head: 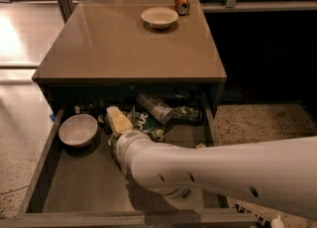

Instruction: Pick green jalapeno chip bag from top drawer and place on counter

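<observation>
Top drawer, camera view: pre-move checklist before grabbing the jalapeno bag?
1. Top drawer open: ok.
2. Green jalapeno chip bag in view: ok, back middle of the drawer, beside another foil bag.
3. Gripper near the bag: ok, at the end of the arm, just left of it.
4. Grasp on the bag: cannot tell.
5. Drawer bowl apart from the arm: ok, to the left.
6. Counter drop spot: ok, counter bowl and can sit at the far edge.

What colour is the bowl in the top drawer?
The bowl is white, camera view; the gripper is in the drawer beside it.
</observation>
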Controlling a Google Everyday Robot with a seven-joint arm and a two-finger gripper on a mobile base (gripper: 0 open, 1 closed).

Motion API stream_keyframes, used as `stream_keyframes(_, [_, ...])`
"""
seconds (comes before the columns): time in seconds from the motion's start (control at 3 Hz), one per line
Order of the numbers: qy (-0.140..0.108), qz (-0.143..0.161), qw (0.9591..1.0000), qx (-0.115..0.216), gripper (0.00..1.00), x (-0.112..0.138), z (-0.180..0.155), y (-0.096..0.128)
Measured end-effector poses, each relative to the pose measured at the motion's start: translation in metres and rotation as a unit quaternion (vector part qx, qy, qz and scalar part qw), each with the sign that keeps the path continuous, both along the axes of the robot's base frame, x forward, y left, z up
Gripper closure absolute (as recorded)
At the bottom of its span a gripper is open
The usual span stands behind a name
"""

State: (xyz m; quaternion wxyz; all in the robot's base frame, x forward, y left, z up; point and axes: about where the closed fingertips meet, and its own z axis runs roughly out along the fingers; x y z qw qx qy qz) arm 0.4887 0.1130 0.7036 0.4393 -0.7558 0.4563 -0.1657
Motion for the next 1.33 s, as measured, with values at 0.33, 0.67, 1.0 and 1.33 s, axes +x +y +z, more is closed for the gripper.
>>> stream_keyframes(0.33, [0.025,-0.023,0.9992,-0.02,0.0,0.022,-0.027,-0.011])
stream_keyframes(0.67, [0.038,-0.032,0.9983,-0.032,0.0,0.033,-0.038,-0.015])
stream_keyframes(1.0, [0.038,-0.033,0.9982,-0.032,0.18,0.034,-0.038,-0.016])
stream_keyframes(1.33, [0.038,-0.033,0.9982,-0.032,0.5,0.034,-0.038,-0.016])
